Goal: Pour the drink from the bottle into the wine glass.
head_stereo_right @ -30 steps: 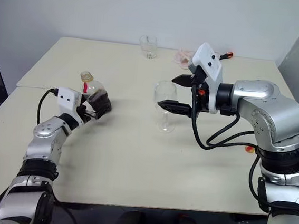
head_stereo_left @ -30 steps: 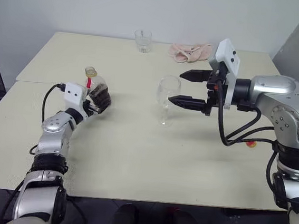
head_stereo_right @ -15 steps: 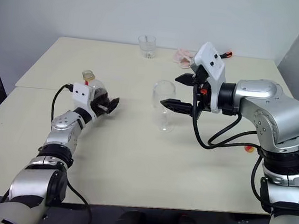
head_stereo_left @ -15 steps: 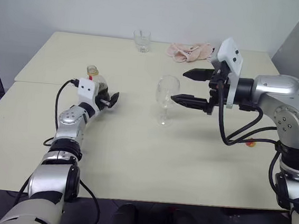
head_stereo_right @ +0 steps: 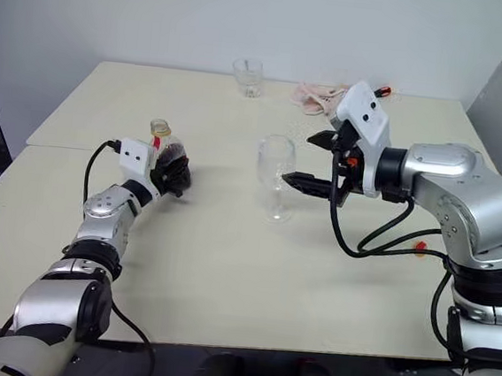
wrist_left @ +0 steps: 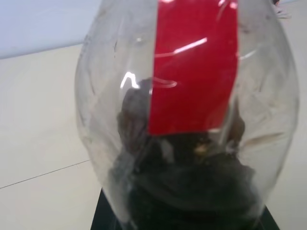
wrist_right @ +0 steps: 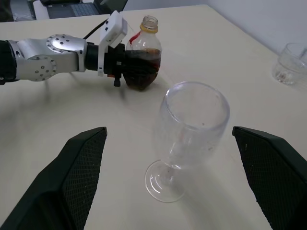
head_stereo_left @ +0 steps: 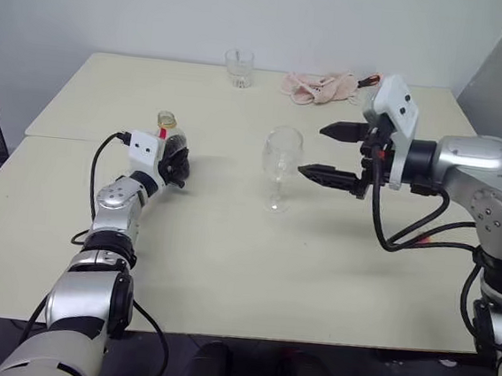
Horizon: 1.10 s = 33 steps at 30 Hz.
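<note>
Bottle (head_stereo_left: 169, 137): squat clear plastic, bulbous body, red label strip, dark drink (wrist_right: 141, 68) inside; stands upright at the table's (head_stereo_left: 226, 266) left, clamped low on its body by the left gripper (head_stereo_left: 175, 165). Advice: lift straight, keep the neck up until over the rim. Wine glass (head_stereo_left: 281, 167): clear, rounded bowl, thin stem, round foot; mid-table, empty. Right gripper (head_stereo_left: 336, 152): fingers spread wide beside the bowl, apart from it.

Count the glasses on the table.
2. The wine glass stands mid-table, just ahead of the right gripper. A tumbler sits near the far edge, beside a pink cloth.
</note>
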Each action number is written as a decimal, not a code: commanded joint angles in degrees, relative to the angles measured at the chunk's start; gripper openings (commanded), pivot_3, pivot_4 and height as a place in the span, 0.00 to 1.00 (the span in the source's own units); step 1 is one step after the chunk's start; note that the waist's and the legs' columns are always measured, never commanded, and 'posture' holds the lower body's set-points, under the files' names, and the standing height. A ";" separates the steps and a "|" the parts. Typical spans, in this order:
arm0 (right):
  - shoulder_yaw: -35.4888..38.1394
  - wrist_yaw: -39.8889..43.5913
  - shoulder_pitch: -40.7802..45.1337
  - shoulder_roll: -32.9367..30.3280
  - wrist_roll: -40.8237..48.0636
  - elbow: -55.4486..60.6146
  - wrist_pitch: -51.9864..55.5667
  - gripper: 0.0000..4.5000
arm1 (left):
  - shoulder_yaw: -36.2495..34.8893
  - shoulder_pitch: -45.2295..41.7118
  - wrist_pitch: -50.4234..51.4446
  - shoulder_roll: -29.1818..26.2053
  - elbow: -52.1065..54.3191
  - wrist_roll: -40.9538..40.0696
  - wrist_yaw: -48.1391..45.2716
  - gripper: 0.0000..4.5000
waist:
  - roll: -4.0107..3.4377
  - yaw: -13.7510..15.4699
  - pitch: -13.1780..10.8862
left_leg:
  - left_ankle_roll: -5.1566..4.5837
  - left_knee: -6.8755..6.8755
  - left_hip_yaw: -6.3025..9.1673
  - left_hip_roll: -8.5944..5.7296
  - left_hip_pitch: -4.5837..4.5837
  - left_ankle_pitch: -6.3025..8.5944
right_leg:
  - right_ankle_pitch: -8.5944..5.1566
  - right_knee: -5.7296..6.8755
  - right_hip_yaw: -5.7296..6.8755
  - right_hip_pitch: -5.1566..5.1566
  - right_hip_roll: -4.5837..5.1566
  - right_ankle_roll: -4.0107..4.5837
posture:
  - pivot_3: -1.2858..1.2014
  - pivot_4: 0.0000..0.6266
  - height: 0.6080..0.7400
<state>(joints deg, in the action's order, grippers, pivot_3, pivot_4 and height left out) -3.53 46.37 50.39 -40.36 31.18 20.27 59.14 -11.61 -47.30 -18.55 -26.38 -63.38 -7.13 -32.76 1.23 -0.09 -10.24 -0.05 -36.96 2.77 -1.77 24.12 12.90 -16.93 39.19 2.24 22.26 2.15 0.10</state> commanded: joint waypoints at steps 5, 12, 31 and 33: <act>11.91 -0.93 -10.05 -1.04 5.60 7.08 -2.19 1.00 | 4.06 -10.16 -3.45 -1.25 4.54 3.41 -4.10 0.19 | 0.27 0.81 -0.10 | 0.01 -0.10 0.16 0.00 0.22 -0.01 | 0.02 -0.02 0.22 0.02 0.00 -0.02 | 0.52 0.24 1.00; 16.27 -1.71 -31.16 2.37 5.39 17.91 -14.31 1.00 | 11.68 -18.86 -13.72 -2.55 3.47 11.46 -5.36 0.18 | 0.29 0.91 -0.09 | -0.01 -0.13 0.03 -0.16 0.30 -0.01 | 0.15 -0.17 0.00 0.04 0.06 -0.27 | 0.52 0.24 1.00; 9.85 -11.16 -47.14 13.36 -1.99 20.34 -31.47 1.00 | 27.17 -26.40 -29.40 -5.85 -3.62 33.85 11.87 0.18 | 0.29 0.08 -0.09 | 0.13 -0.11 0.06 -0.18 0.21 -0.11 | 0.14 -0.10 -0.04 0.05 0.00 -0.31 | 0.52 0.24 1.00; 9.65 -10.78 -48.51 13.25 -1.74 20.53 -31.90 1.00 | 28.24 -27.04 -29.81 -6.01 -4.08 35.39 13.69 0.18 | 0.29 0.06 -0.09 | 0.13 -0.11 0.06 -0.20 0.21 -0.11 | 0.13 -0.09 -0.05 0.05 0.01 -0.32 | 0.52 0.24 1.00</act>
<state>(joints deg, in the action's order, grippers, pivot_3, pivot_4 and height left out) 5.64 35.02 2.12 -26.68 28.40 38.57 29.05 16.21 -71.88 -46.79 -31.73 -68.04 27.43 -21.66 1.52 -0.03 -10.33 0.08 -37.07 2.83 -1.98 24.33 12.79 -16.80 39.11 2.19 22.30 2.16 -0.22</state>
